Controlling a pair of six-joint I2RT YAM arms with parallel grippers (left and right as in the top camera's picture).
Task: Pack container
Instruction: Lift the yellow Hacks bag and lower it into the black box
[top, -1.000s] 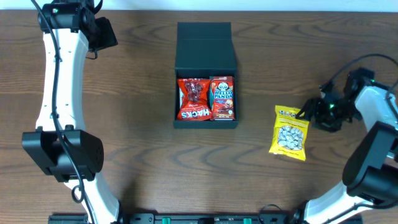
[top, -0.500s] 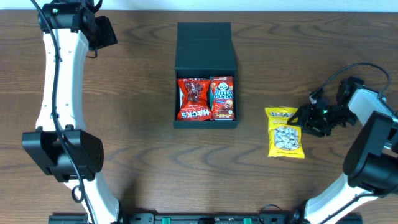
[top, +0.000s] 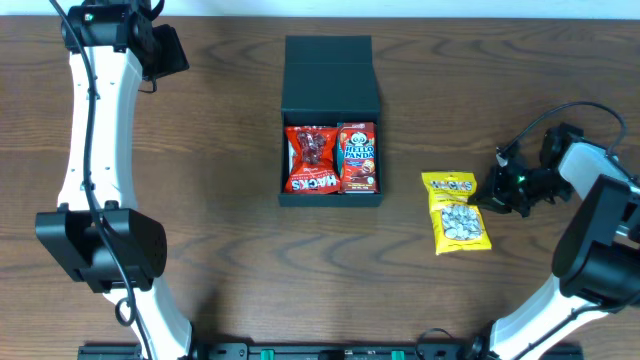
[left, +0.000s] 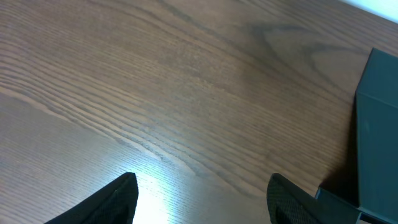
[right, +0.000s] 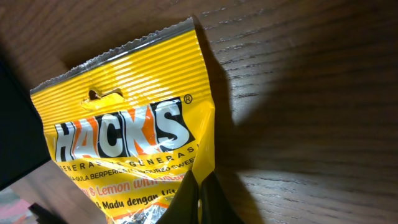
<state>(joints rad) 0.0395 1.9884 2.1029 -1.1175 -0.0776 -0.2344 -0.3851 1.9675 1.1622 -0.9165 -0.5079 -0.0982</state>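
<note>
The right pincer (top: 492, 190), clamped on the yellow snack pack (top: 457, 212) at its right edge, has the container (top: 330, 80) to its left, while the left pincer (left: 202, 190) hangs part open at far left.

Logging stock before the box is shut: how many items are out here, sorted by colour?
Red: 2 (red foil Hacks bag and red Hello Panda pack, both inside the container)
Yellow: 1 (yellow foil Hacks bag, outside it)
Dark teal-black: 1 (square cardboard container, lid open)
Total: 4
</note>
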